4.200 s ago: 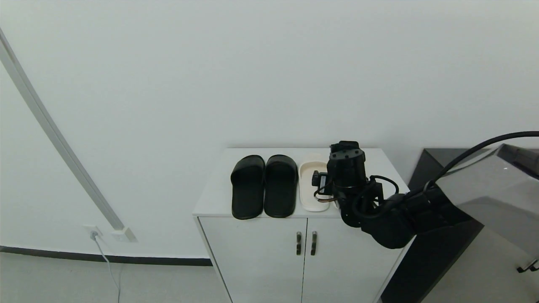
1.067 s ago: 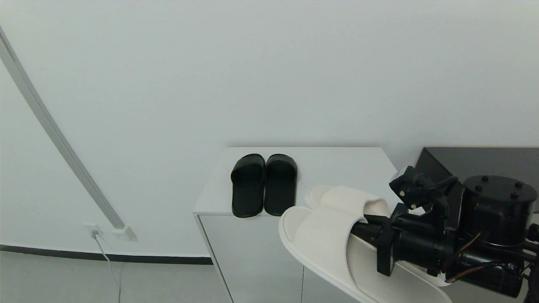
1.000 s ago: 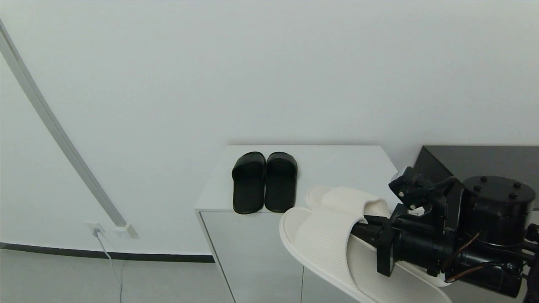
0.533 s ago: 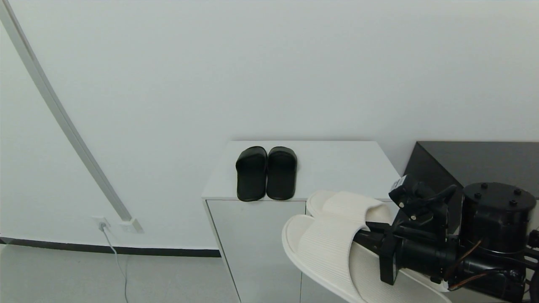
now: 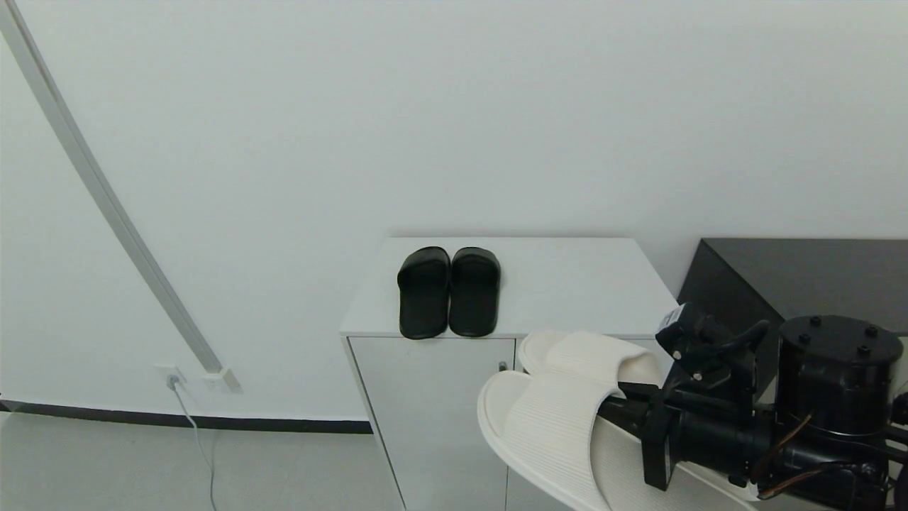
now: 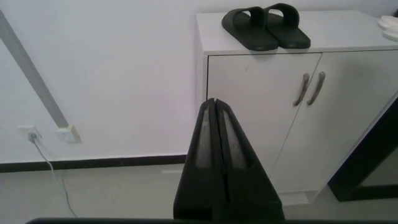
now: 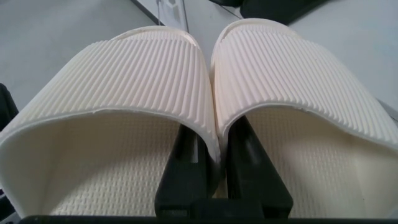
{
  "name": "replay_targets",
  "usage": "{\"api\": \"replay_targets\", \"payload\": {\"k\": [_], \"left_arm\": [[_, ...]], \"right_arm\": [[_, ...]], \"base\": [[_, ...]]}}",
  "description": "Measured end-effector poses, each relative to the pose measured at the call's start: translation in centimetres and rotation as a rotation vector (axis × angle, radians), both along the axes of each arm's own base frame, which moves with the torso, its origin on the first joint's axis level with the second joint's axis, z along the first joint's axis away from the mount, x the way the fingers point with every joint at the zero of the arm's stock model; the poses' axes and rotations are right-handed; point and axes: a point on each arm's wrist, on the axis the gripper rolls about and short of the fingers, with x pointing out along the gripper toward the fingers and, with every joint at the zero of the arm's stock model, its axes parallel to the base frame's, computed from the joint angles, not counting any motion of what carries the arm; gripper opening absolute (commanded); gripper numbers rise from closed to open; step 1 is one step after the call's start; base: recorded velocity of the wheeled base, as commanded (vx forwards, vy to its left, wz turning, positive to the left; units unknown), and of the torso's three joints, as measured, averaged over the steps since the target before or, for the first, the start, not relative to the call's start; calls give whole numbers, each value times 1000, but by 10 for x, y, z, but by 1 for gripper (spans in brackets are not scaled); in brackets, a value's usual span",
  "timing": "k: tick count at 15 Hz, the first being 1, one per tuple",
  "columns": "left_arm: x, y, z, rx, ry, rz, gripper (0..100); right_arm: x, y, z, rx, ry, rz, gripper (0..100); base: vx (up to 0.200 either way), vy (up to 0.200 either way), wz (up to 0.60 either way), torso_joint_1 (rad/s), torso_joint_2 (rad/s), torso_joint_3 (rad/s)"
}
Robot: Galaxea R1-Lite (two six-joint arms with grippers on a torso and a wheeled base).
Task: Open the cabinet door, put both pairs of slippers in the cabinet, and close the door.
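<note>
Claw (image 7: 214,163) on right arm clamps both white slippers (image 5: 560,419)

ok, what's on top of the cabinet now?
The black slippers, near the cabinet top's front edge. The white slippers, held by the right gripper, hide its front right edge.

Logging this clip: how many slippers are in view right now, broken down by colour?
Black slippers: 2, side by side on the cabinet top.
White slippers: 2, held in front of the cabinet by the right tool.
Total: 4 slippers.
</note>
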Motion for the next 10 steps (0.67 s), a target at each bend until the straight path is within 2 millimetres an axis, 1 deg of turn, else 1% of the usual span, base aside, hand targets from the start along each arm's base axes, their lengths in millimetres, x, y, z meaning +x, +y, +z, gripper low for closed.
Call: {"api": "replay_targets", "payload": {"k": [2,8,9,10], "left_arm": [[0,0,0,0,0,0,0],[0,0,0,-1,1,0,0],[0,0,0,-2,1,0,100],[0,0,0,0,2,0,100]], "right_arm": [[0,0,-1,-8,-5,4,0],[-1,-1,-2,-16,-4,7,0],[-1,0,-3,-17,-3,6,0],[-1,-1,-4,-21,2,6,0]], "base": [[0,0,0,-88,183,105],[0,0,0,-155,353,188],[0,0,0,-173,383,207],[0,0,0,-173,383,217]]}}
